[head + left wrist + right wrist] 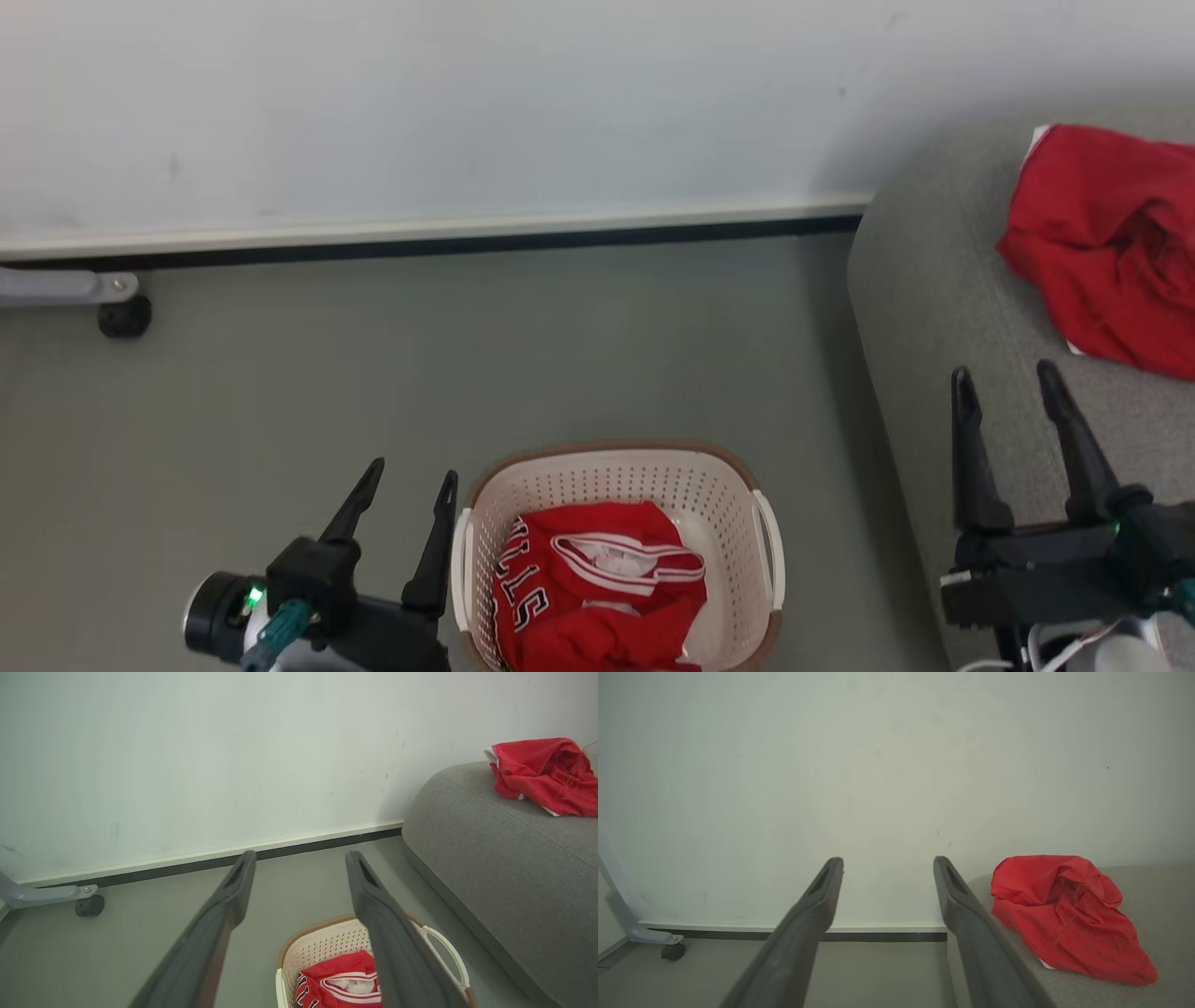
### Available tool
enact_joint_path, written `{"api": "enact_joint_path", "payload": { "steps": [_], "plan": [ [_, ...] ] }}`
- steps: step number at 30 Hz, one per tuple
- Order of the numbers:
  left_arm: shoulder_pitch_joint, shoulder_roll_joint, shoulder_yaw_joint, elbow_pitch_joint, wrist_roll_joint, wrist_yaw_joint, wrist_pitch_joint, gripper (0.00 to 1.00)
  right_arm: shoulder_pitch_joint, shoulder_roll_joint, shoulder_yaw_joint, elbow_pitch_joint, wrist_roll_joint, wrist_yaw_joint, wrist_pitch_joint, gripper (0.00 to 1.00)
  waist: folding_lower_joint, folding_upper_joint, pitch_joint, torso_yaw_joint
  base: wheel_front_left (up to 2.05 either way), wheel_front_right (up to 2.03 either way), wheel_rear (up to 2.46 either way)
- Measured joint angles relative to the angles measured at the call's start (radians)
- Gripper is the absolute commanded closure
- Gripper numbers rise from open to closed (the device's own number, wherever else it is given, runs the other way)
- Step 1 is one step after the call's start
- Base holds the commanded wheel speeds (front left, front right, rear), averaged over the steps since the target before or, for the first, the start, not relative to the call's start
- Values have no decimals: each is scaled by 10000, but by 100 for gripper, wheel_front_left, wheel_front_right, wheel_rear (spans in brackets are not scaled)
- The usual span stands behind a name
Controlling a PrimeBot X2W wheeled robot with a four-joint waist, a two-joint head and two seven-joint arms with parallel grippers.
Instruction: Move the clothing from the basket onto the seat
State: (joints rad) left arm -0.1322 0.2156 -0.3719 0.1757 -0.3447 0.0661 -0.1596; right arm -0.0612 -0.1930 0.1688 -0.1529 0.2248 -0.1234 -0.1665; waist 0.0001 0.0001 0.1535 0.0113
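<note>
Right fingers face seat's garment; head view adds basket.

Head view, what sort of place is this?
Likely an indoor room, maybe a living space: a grey upholstered seat by a white wall, and a laundry basket of red clothing on the floor.

Your left gripper ends in two long, matte black fingers that taper to narrow tips. They sit in a blocky black mount where a small green light glows beside a teal connector and a black cylinder with a pale ring. Your right gripper has the same dark tapered fingers on a boxy black body, with white cables below it. Up close, you can see a shallow slot sunk near each tip.
</note>
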Motion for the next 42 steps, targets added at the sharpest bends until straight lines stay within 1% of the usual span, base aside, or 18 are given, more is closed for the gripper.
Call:
{"api": "enact_joint_path", "payload": {
  "steps": [12,18,24,30,36,42],
  "plan": [
    [-1336,-201,-612,1185,380,-458,656,0,-1616,-71,-104,-50,-2,23,117,0,1,0,1567,-406,0,0,0],
    [-1877,-226,-1007,1818,602,-759,984,0,-2486,-71,-178,-52,-2,92,121,0,1,1,2451,-660,0,0,0],
    [-2532,-276,-1204,2466,671,-943,1262,0,-3413,-40,-157,-48,-2,180,113,0,1,1,3351,-888,0,0,0],
    [-3190,-180,-1335,3018,1018,-1202,1538,0,-4265,38,-82,-54,-2,282,82,0,1,1,4252,-1083,0,0,0],
    [-3885,-15,-1662,3369,1271,-1467,1854,0,-4967,0,-173,-58,0,397,-25,0,0,2,5162,-1249,0,0,0],
    [-4359,199,-1971,3845,1574,-1647,1956,0,-5652,29,-127,257,0,502,-213,0,1,2,5976,-1383,0,0,0]
  ]
}}
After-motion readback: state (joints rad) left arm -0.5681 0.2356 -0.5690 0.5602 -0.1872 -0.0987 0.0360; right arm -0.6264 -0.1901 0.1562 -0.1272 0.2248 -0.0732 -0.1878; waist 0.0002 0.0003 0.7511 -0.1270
